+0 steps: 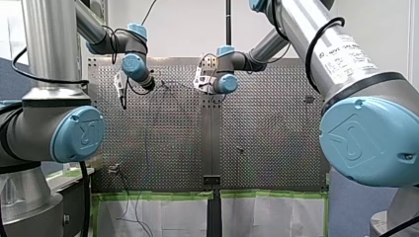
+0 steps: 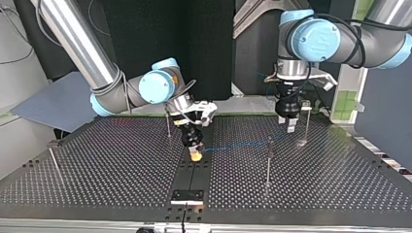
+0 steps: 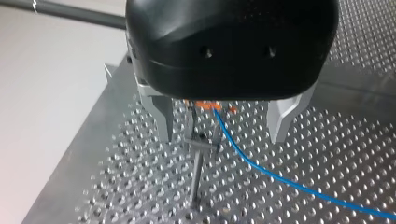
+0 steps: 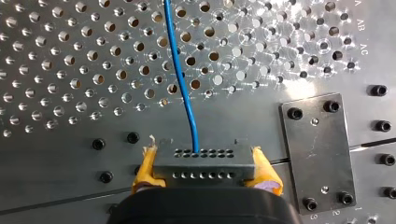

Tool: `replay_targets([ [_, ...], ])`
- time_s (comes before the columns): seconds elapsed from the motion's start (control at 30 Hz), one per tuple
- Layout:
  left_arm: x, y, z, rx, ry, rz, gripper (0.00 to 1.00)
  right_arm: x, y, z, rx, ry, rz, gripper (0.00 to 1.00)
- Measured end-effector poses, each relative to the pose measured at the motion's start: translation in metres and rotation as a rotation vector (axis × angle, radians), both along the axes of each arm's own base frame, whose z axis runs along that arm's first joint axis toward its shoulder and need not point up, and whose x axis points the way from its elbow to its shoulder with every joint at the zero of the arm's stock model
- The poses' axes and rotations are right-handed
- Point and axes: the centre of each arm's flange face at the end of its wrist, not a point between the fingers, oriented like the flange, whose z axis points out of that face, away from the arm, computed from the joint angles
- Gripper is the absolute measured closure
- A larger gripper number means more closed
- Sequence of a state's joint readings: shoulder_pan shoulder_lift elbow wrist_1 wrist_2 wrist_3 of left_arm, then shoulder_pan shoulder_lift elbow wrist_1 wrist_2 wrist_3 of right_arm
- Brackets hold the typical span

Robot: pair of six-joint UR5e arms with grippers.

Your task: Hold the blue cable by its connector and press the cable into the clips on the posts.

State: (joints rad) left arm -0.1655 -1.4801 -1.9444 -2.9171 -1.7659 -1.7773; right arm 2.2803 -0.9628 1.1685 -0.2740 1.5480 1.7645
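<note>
In the right wrist view my right gripper [image 4: 205, 181] is shut on a grey connector [image 4: 201, 162], its yellow pads [image 4: 145, 168] against both ends. The blue cable [image 4: 183, 79] leaves the connector and runs ahead over the perforated table. In the top view the same gripper [image 2: 195, 154] hangs low at the table's middle, and the cable [image 2: 243, 144] stretches toward my left gripper [image 2: 290, 125]. My left gripper [image 3: 224, 135] stands open with its metal fingers [image 3: 163, 116] either side of a thin post with a clip [image 3: 201, 145]. The cable [image 3: 261, 168] passes beside that clip from an orange piece [image 3: 205, 104].
More thin posts stand on the table in the top view: one at mid right [image 2: 268, 160], one far right [image 2: 307, 121], one behind the right gripper [image 2: 167, 124], one at the left edge [image 2: 53, 162]. A small bolted plate [image 4: 317, 149] lies beside the connector.
</note>
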Motion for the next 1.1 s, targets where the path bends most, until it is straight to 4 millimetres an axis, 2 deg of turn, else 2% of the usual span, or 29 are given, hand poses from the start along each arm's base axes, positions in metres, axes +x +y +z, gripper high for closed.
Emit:
replay_targets([
  [0.27,-0.007,-0.013,0.007,0.026,-0.015,-0.078,0.0,-0.001,0.0,-0.001,0.003,0.008,-0.001,1.0],
  [0.43,-0.005,-0.019,-0.002,0.065,0.004,-0.099,0.0,-0.002,-0.001,-0.001,0.003,0.009,-0.005,1.0],
  [0.7,-0.01,-0.024,0.006,0.094,-0.022,-0.115,0.0,-0.003,-0.003,-0.001,0.003,0.009,-0.008,1.0],
  [1.1,-0.011,-0.028,0.007,0.115,-0.036,-0.129,0.0,-0.004,-0.003,-0.001,0.004,0.009,-0.008,1.0],
])
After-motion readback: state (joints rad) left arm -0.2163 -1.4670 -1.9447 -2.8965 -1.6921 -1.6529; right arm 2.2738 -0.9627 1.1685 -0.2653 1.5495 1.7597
